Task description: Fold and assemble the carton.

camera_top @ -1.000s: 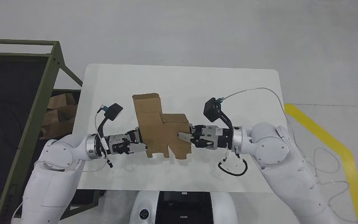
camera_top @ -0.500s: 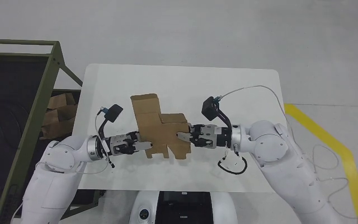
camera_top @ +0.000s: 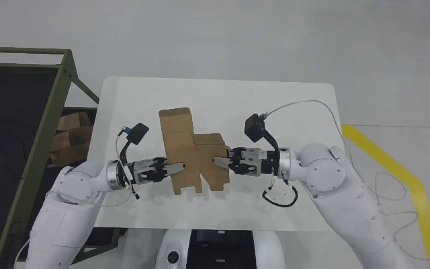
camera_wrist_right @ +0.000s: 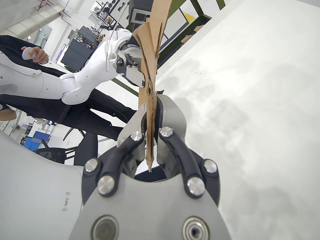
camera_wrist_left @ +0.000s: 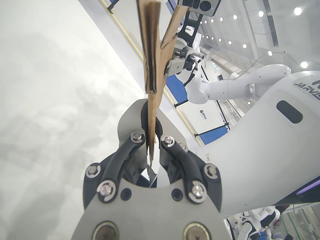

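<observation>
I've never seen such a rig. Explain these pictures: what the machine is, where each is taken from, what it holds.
This is a two-armed robot at a white table. The wide picture looks down from a camera above its arms; the other two come from cameras on its wrists, each looking along that arm's gripper. Between the arms is a flattened brown carton, not yet folded into a box. The left gripper is shut on one edge, the right gripper on the opposite edge; each wrist view sees the cardboard edge-on, with the other arm beyond. The carton seems lifted off the table. A green frame stands beside the table.
</observation>
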{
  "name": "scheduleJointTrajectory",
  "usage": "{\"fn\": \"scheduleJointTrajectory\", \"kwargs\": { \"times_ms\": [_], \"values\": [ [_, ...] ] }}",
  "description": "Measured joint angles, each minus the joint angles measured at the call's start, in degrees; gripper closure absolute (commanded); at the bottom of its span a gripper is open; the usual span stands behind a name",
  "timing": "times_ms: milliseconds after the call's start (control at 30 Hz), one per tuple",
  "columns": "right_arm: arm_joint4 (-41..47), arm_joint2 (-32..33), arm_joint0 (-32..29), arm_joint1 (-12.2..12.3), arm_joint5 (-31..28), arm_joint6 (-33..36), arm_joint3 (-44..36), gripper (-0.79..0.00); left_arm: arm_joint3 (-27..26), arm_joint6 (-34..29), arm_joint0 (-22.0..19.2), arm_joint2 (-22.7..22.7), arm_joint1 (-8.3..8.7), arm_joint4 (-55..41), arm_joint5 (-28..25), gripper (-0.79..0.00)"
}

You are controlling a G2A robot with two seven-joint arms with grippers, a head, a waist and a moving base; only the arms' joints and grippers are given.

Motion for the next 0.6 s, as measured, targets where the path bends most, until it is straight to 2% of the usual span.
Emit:
{"fn": "scheduleJointTrajectory", "kwargs": {
  "times_ms": [200, 467, 600],
  "values": [
    [1.3, 1.9, -1.4, 0.3, 0.0, -3.0, -0.4, -0.785, 0.6, 3.3, -0.6, -0.2, 0.05, -0.6, -0.6, 0.0],
    [4.4, 5.4, -5.2, 0.6, -0.6, -10.5, -0.7, -0.785, 0.9, 10.4, -0.2, -0.9, -0.13, -0.7, -2.7, 0.0],
    [4.5, 6.3, -6.7, 0.7, 1.2, -12.2, -1.1, -0.785, 0.6, 11.6, -0.2, -1.1, -0.13, 0.0, -3.1, 0.0]
  ]
}}
